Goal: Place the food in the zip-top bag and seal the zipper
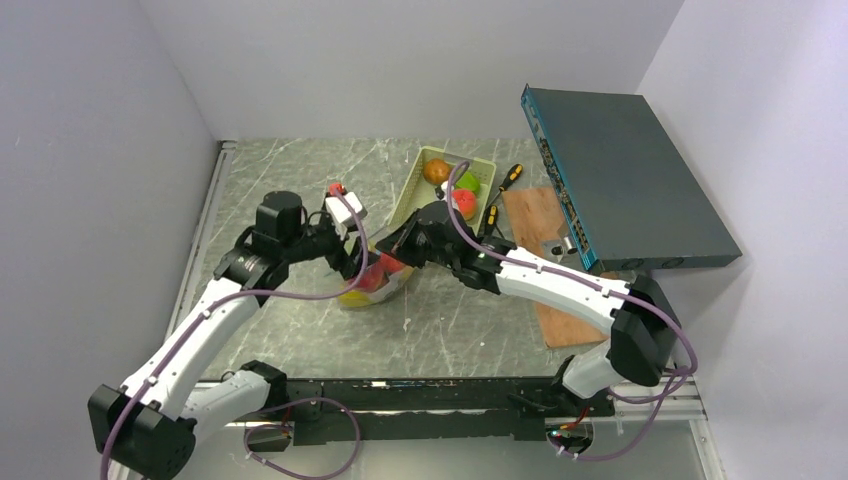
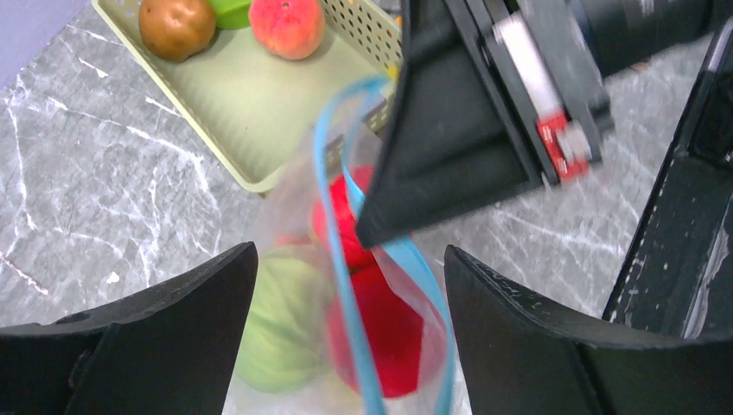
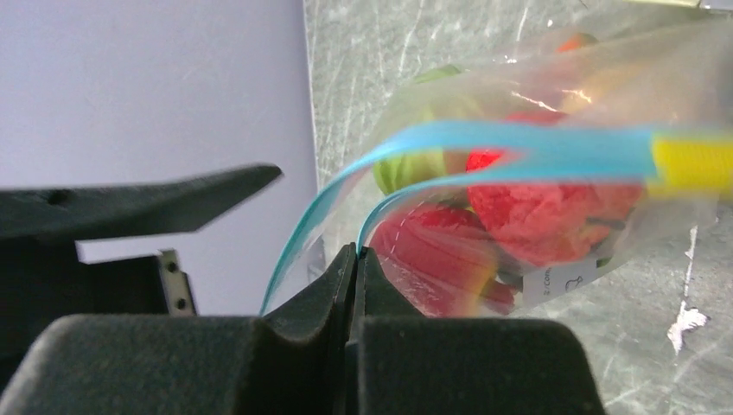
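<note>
Left fingers [image 2: 216, 285] spread wide astride the zip-top bag [image 2: 277, 328], standing on the worktop [image 2: 86, 173], its blue zipper [image 2: 343, 285] running away between them, agape. Right fingers [image 3: 346, 285], clamped together, pinch one lip. Both wrist views show that pinch; the top view shows food [image 1: 436, 171] in the basket [image 1: 407, 190].

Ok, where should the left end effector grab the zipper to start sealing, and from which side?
Probably both lips of the zipper together, in the stretch between the fingers of the open left end effector, coming in from the left, closer to level than straight down. The mouth stands edge-up and gapes there, one finger on each side. Keep clear of the right end effector, shut on one lip further along.
</note>
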